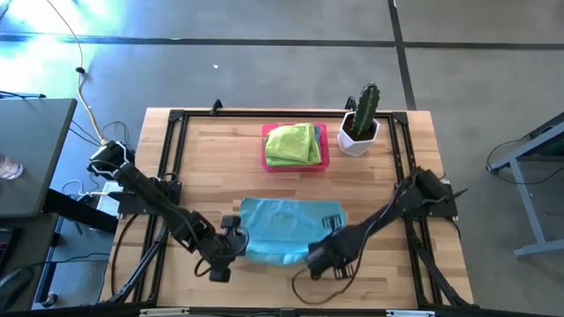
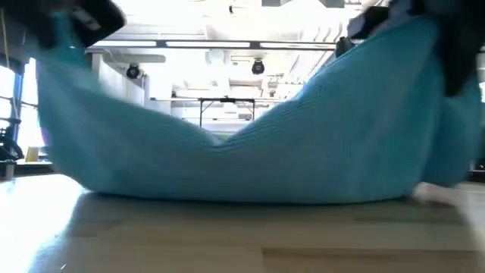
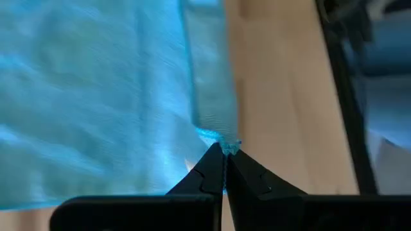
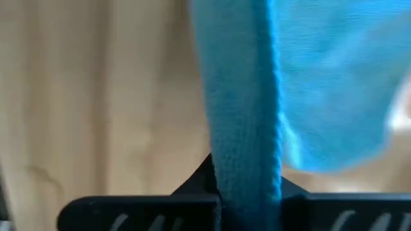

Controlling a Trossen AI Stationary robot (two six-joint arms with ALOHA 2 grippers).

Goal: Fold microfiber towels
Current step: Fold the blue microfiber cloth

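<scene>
- The light blue microfiber towel lies at lower centre of the high view on the wooden tabletop, its two near corners lifted and its middle sagging.
- The left claw is pinched tight on the towel's lower-left corner.
- The right claw is clamped on the lower-right corner.
- At upper centre, a lime green towel sits folded in the pink tray.
- A potted cactus stands just right of the tray.

One camera looks straight down on the bench, one sits level at its surface close in front of the blue towel, and both wrist cameras face that towel closely.
</scene>
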